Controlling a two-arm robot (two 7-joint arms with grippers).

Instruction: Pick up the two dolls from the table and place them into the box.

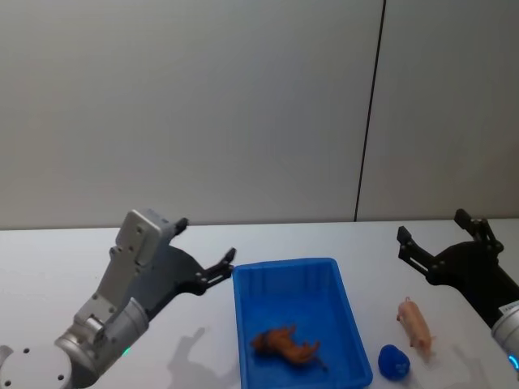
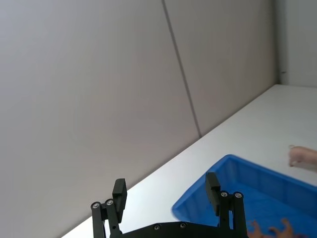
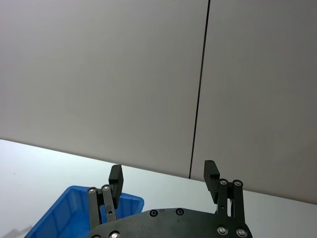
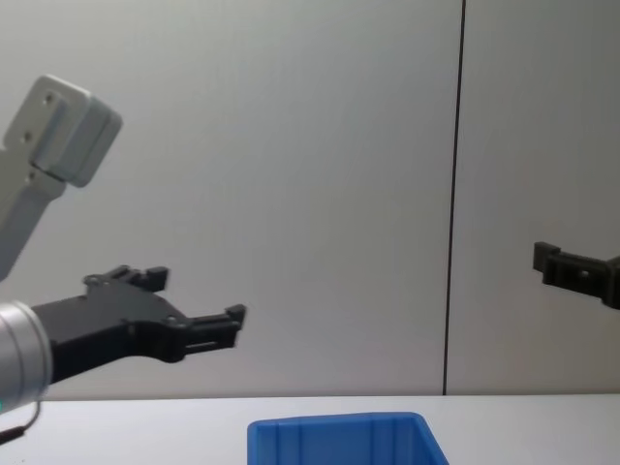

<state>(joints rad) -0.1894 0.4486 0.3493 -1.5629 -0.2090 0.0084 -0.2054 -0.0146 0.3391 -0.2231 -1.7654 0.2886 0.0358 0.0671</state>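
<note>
A brown doll (image 1: 285, 344) lies inside the blue box (image 1: 284, 265) in the middle of the white table (image 1: 49, 259). A pink doll (image 1: 414, 322) lies on the table just right of the box. My left gripper (image 1: 205, 241) hangs open and empty above the table, by the box's far left corner. My right gripper (image 1: 432, 226) is open and empty too, raised beyond the pink doll. The left wrist view looks past the left gripper (image 2: 166, 187) to the box (image 2: 233, 163), the brown doll (image 2: 270, 230) and the pink doll (image 2: 302, 156). The right wrist view has the right gripper (image 3: 163, 173) and the box (image 3: 79, 196).
A small blue rounded object (image 1: 393, 361) sits on the table by the box's near right corner, close to the pink doll. A grey wall with a dark vertical seam (image 1: 369, 113) stands behind the table. In the chest view the box rim (image 4: 334, 426) lies below the left gripper (image 4: 197, 295).
</note>
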